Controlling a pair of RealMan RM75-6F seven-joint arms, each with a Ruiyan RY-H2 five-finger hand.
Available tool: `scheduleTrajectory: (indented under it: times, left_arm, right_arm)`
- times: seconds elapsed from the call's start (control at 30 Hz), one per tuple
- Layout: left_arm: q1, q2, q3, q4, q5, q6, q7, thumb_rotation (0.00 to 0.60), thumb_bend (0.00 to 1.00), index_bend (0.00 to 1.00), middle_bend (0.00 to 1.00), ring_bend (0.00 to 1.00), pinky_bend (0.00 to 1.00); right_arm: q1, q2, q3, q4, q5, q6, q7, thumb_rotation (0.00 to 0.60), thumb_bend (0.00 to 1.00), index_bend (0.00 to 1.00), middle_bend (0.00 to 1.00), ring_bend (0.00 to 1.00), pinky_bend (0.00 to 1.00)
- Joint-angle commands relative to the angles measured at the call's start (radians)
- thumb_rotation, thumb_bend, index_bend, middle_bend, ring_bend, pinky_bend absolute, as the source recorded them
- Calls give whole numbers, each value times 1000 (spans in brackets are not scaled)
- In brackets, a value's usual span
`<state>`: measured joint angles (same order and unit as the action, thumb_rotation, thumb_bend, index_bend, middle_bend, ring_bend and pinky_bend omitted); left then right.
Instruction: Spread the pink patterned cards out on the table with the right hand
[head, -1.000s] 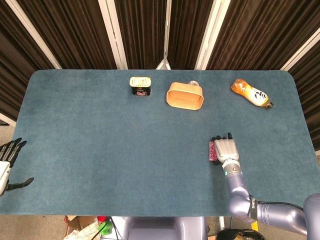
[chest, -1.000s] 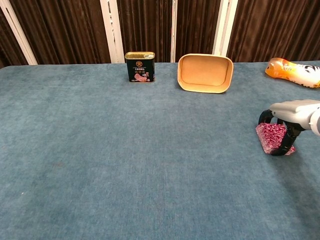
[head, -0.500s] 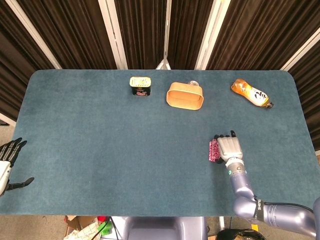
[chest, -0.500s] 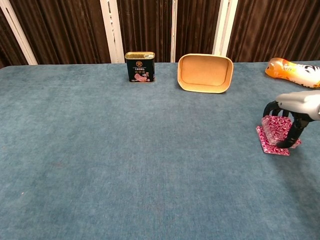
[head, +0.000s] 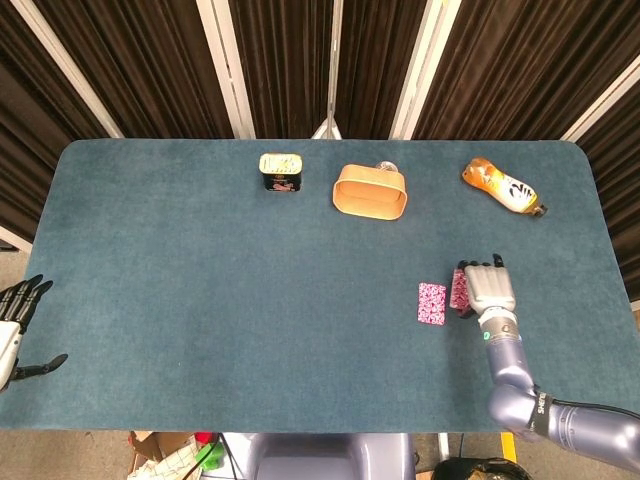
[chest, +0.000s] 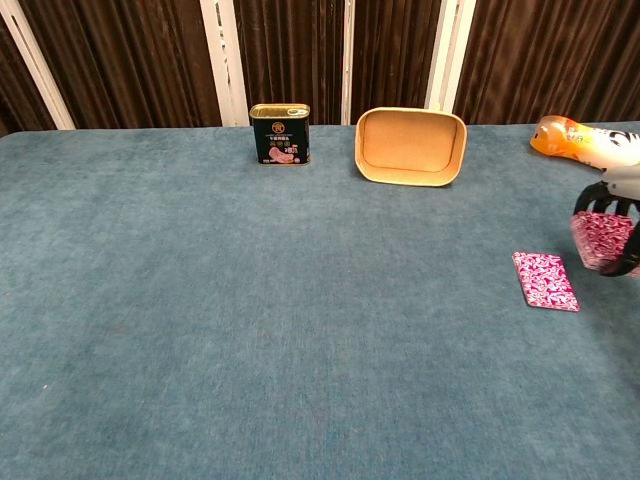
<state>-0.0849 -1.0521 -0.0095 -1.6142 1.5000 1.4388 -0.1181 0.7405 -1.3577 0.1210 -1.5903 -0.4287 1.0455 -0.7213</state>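
In the lower right of the head view our right hand (head: 487, 289) holds the rest of the pink cards (chest: 603, 238) in curled fingers; one laid card (head: 432, 302) lies flat just left of it, long axis running away from us. The chest view cuts this hand at the right edge. Our left hand (head: 20, 305) hangs open, far left.

This looks like a robot test room, like a lab, not a home. A big table (head: 200, 300) with a blue-green felt top stands in front of dark brown curtains (head: 150, 60) hung between white posts (head: 222, 60). A tin can (head: 281, 171), a tan bowl on its side (head: 370, 191) and an orange bottle (head: 503, 185) sit apart along the far edge, like test things.
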Motion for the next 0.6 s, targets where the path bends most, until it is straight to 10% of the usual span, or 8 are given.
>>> scheduleTrajectory:
  times: [0.03,0.43,0.6]
  left_arm:
    - [1,0,0,-1,-1,1,2,600,23,0,0,0,0]
    - [2,-1,-1,-2,-1,4,7,600,23,0,0,0,0]
    - [2,-1,-1,-1,-1,4,5,600,23,0,0,0,0]
  right_arm:
    - [-18,5,-11,36,-3,-24,29,600,248,415,432,359,0]
    - [-46,-31,-30,111,-43,-68,91,600,248,376,419,342,0]
    - [-48,-40,-36,115,-47,-79,94,600,248,157,261,199,0]
